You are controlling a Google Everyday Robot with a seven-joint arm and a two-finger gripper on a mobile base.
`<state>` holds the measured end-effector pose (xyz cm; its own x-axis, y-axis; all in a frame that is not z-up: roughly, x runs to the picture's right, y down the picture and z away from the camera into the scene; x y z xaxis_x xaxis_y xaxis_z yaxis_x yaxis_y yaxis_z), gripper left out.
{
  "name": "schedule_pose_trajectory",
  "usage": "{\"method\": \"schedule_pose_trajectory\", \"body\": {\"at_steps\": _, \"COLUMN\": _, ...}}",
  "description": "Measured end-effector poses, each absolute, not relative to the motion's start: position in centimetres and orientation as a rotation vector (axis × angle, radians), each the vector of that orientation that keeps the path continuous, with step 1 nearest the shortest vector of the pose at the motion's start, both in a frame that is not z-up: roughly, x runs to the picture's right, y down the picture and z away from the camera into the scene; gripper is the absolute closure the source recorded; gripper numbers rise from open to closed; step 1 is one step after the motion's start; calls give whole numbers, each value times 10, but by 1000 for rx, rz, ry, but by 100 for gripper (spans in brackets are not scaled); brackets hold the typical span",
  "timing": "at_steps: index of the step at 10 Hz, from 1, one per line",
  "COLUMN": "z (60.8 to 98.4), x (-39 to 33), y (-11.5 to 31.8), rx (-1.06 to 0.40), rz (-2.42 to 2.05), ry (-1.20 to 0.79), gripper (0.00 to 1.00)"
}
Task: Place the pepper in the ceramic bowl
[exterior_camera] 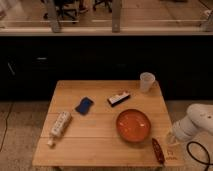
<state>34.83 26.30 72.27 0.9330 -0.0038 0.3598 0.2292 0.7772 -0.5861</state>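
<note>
The dark red pepper [158, 150] lies on the wooden table [95, 145] near its front right corner, just right of and in front of the orange-red ceramic bowl [134, 125]. The bowl stands right of the table's middle, and its inside looks empty. My white arm [197, 121] comes in from the right edge. My gripper [172, 139] hangs at the table's right edge, a little right of and above the pepper and apart from it.
A translucent white cup [147, 81] stands at the back right. A small black and white box [119, 98] and a blue pouch [84, 105] lie mid-table. A white bottle [59, 127] lies at the front left. A dark counter runs behind the table.
</note>
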Motion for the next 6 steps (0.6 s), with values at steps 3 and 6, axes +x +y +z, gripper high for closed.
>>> {"method": "schedule_pose_trajectory", "body": {"at_steps": 3, "z": 702, "x": 346, "y": 248, "rx": -632, "rz": -109, "ry": -451, "gripper": 100}}
{"method": "schedule_pose_trajectory", "body": {"at_steps": 6, "z": 703, "x": 343, "y": 251, "rx": -634, "rz": -111, "ry": -479, "gripper": 100}}
